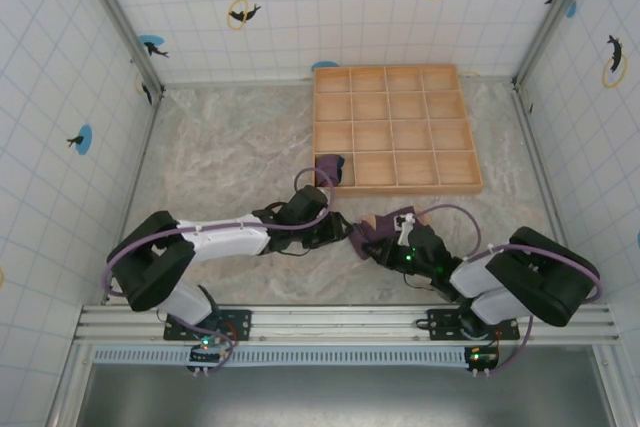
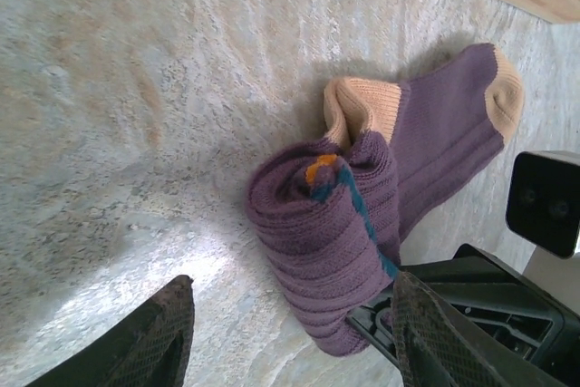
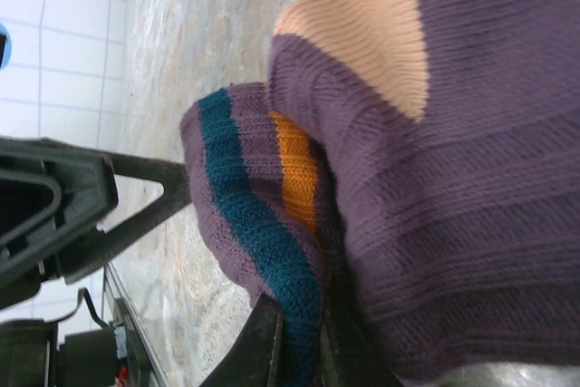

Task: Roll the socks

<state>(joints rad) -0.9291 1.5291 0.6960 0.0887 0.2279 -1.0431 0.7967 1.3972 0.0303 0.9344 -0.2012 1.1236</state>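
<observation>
A dark purple sock [image 2: 326,251] with tan toe and heel lies on the marbled table, its leg end rolled into a thick coil with a teal and orange stripe. My left gripper [image 2: 294,333] is open, its fingers standing either side of the coil's near end without touching it. My right gripper [image 3: 304,342] is shut on the sock's teal cuff [image 3: 245,215] at the coil's edge. From above, both grippers, left [image 1: 343,232] and right [image 1: 385,245], meet at this sock [image 1: 368,230] near the front middle. A second sock [image 1: 330,167] sits as a small purple bundle in the tray's near-left cell.
A wooden tray [image 1: 397,129] with a grid of cells stands at the back right of the table. Tiled walls close in the table on three sides. The right arm's body [image 2: 489,305] is close beside the left fingers.
</observation>
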